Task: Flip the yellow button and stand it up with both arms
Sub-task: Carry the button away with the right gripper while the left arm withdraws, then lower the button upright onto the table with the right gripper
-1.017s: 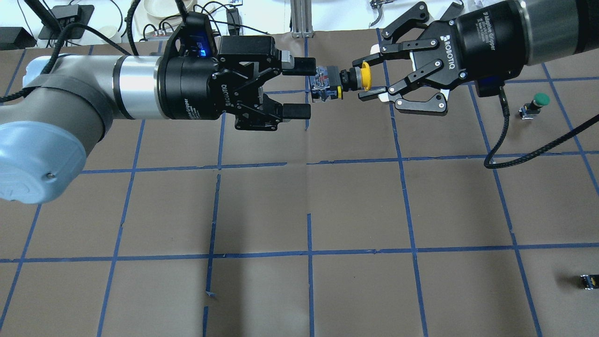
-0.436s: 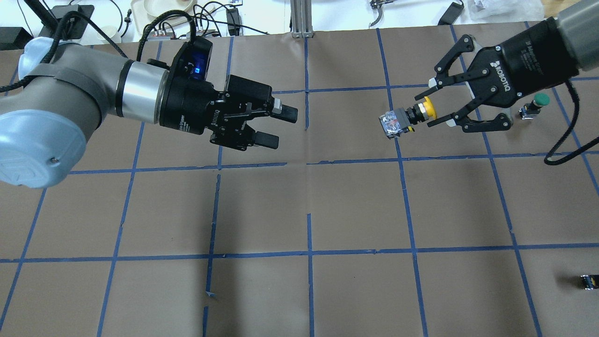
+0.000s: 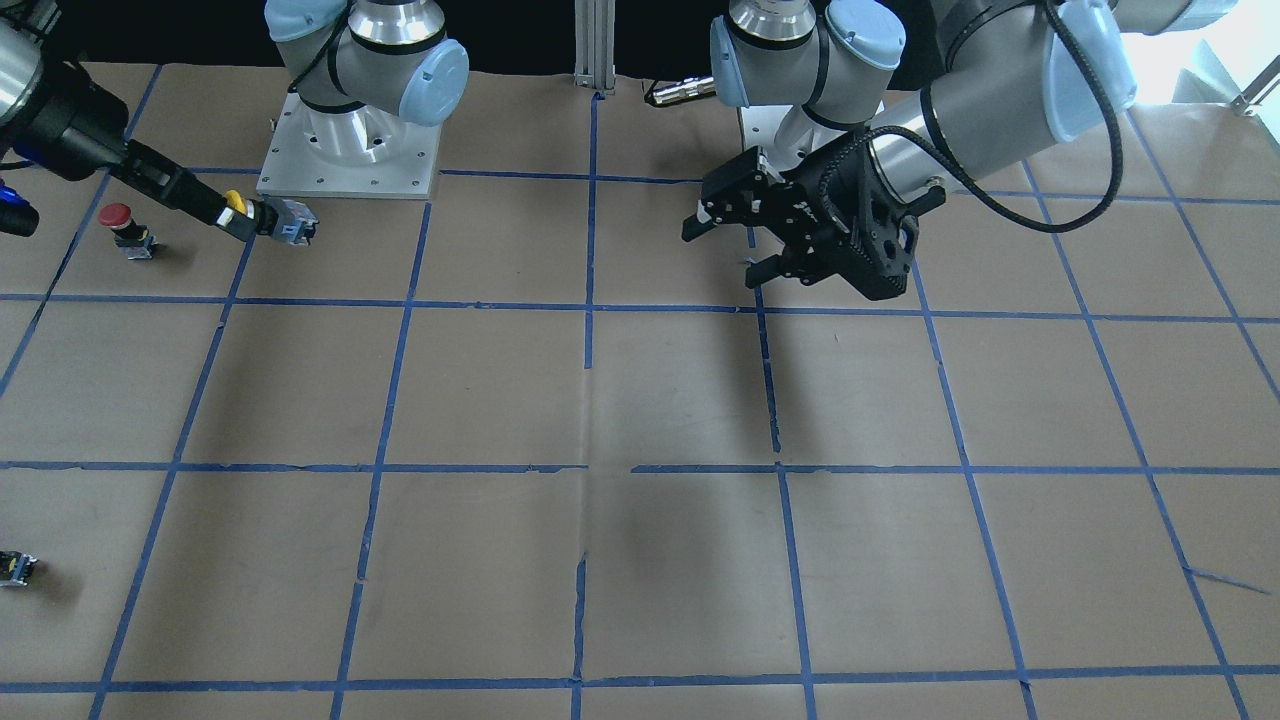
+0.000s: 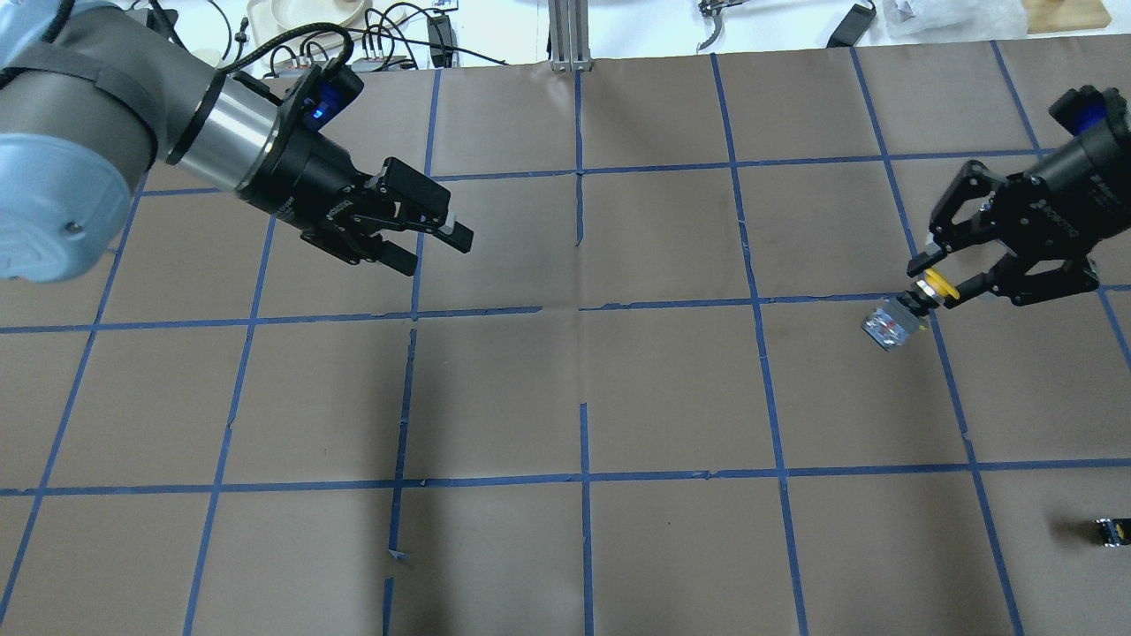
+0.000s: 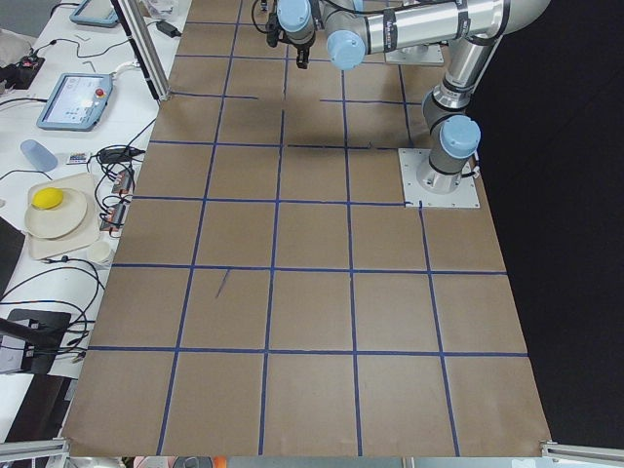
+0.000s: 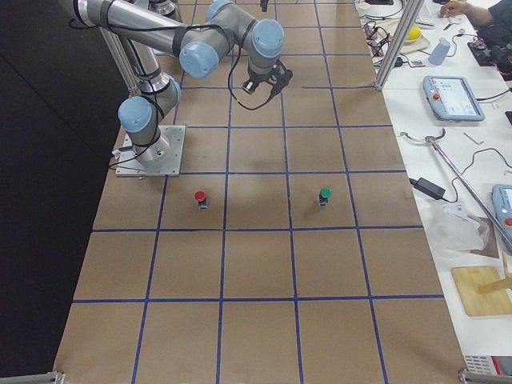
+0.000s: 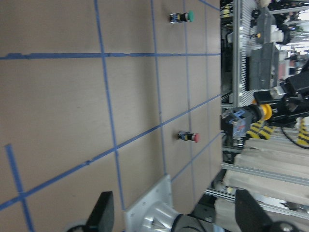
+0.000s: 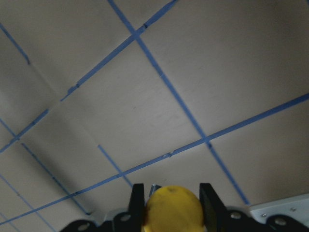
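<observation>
While the yellow button point(image 4: 910, 306) hangs off the surface point(image 4: 671, 397) at the right edge of the overhead view, just below mid-height, the right jaws pinch it by its round yellow cap. The clear-and-grey switch body sticks out toward the lower left of that view, so the button lies tilted rather than upright. In the front-facing view the button point(image 3: 266, 216) sits at the upper left, with its body pointing toward the frame's centre. The right wrist view shows only the yellow cap point(image 8: 174, 209) at the bottom edge, between two black fingers, with the taped brown paper beyond. The left arm point(image 4: 97, 97) enters from the upper left of the overhead view. Its jaws are spread and hold nothing, well apart from the button, with about a third of the surface's width between them. A red button point(image 3: 117, 215) stands on the surface just left of the held one in the front-facing view. A green button point(image 6: 325, 194) stands near the middle of the right side view, two grid squares to the right of the red one. A tiny black block point(image 4: 1112, 532) lies at the lower right edge of the overhead view.
</observation>
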Robot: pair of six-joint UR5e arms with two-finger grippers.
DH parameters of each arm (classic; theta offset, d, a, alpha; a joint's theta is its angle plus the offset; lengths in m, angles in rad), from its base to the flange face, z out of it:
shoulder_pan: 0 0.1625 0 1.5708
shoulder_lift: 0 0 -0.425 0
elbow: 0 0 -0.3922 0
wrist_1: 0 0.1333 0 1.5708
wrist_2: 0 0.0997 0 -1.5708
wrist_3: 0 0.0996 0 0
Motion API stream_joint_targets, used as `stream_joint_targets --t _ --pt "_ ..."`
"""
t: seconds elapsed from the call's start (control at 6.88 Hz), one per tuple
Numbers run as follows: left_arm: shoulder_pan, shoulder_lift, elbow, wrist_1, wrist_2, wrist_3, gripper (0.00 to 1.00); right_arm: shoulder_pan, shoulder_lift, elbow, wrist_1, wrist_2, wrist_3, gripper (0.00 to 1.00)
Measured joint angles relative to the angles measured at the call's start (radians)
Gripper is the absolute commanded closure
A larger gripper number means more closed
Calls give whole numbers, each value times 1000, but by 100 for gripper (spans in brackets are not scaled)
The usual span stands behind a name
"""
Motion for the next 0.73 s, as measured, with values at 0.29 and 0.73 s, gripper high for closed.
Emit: stream_joint_targets --t 0.29,0.73 --pt "8 -38 126 -8 357 -1 1 -64 7 138 -242 -152 -202 77" --pt "-8 -31 183 -19 588 -54 0 -108 28 231 -527 -276 -457 77"
